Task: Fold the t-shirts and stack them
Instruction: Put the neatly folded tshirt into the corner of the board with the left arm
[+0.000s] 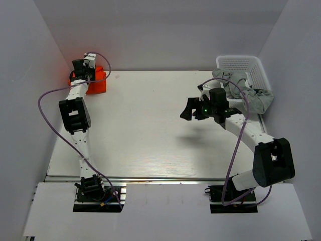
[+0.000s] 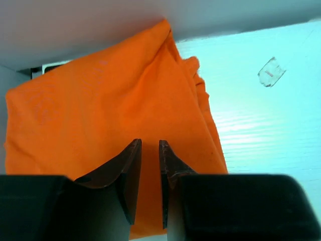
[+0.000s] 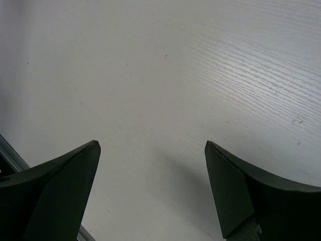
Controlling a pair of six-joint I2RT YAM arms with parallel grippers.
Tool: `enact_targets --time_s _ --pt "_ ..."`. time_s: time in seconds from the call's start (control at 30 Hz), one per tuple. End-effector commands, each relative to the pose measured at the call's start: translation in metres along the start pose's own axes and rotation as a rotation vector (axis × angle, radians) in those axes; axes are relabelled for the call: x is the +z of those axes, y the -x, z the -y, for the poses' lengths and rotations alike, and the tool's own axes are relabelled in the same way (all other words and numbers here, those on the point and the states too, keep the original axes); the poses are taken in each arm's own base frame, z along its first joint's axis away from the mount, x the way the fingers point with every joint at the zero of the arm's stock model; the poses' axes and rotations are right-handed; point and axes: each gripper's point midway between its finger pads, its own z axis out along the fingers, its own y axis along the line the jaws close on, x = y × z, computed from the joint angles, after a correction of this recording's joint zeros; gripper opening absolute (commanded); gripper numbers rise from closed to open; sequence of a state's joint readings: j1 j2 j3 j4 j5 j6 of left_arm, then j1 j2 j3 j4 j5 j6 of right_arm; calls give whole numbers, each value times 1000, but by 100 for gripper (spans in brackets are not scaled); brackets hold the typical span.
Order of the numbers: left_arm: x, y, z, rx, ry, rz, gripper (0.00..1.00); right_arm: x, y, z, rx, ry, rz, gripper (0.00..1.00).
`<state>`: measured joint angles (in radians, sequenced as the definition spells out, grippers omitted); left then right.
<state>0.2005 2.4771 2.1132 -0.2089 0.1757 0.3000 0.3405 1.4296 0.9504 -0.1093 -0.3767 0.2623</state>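
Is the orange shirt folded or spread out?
Folded. The orange shirt sits as a small layered bundle, not lying flat and wide.

The solid bright orange-red soft cloth t-shirt point(image 1: 99, 84) lies in a compact, loosely folded heap at the far left corner of the tabletop point(image 1: 150, 130), with creased layers overlapping. The pale grey soft cloth t-shirts point(image 1: 234, 84) are crumpled together at the far right corner, piled in the white plastic lattice basket point(image 1: 249, 63). Part of the cloth spills over the basket's near rim.
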Motion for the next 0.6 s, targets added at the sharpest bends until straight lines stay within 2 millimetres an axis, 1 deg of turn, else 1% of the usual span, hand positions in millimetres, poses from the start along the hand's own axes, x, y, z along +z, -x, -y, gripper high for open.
enact_targets --time_s 0.0,0.03,0.1,0.2,0.23,0.27,0.3,0.33,0.37,0.4,0.43,0.47,0.5,0.53,0.57 --pt "-6 28 1 -23 -55 60 31 -3 6 -5 -5 16 31 90" --pt "-2 22 5 -42 -71 52 31 -5 8 -5 -6 14 39 90" --pt "-1 14 8 -70 -80 21 31 -3 7 -4 -4 9 35 90" --pt "-4 17 10 -148 -73 11 25 -3 7 -2 -8 4 35 90" --pt "0 6 15 -213 -75 0 24 -1 6 -1 -10 6 29 90" --pt "-1 8 16 -245 -73 12 23 0 7 -1 -8 7 27 90" --pt "1 4 14 -292 -81 19 23 0 6 -1 -10 9 24 90" --pt "-1 0 18 -343 -116 25 21 3 7 -1 -9 11 20 90" --pt "0 12 24 -426 -150 71 18 3 6 -2 -4 21 15 90" --pt "2 7 17 -482 -172 83 16 4 5 -3 -5 28 11 90" --pt "7 6 31 -562 -242 96 11 5 5 -2 1 29 7 90" --pt "5 11 26 -557 -260 122 9 4 5 -3 0 29 8 90" --pt "11 3 36 -635 -305 109 4 4 5 -2 -1 27 11 90" --pt "11 3 40 -658 -360 121 2 5 4 -2 -1 27 6 90" --pt "13 1 43 -690 -376 125 0 4 6 -2 -4 26 14 90"
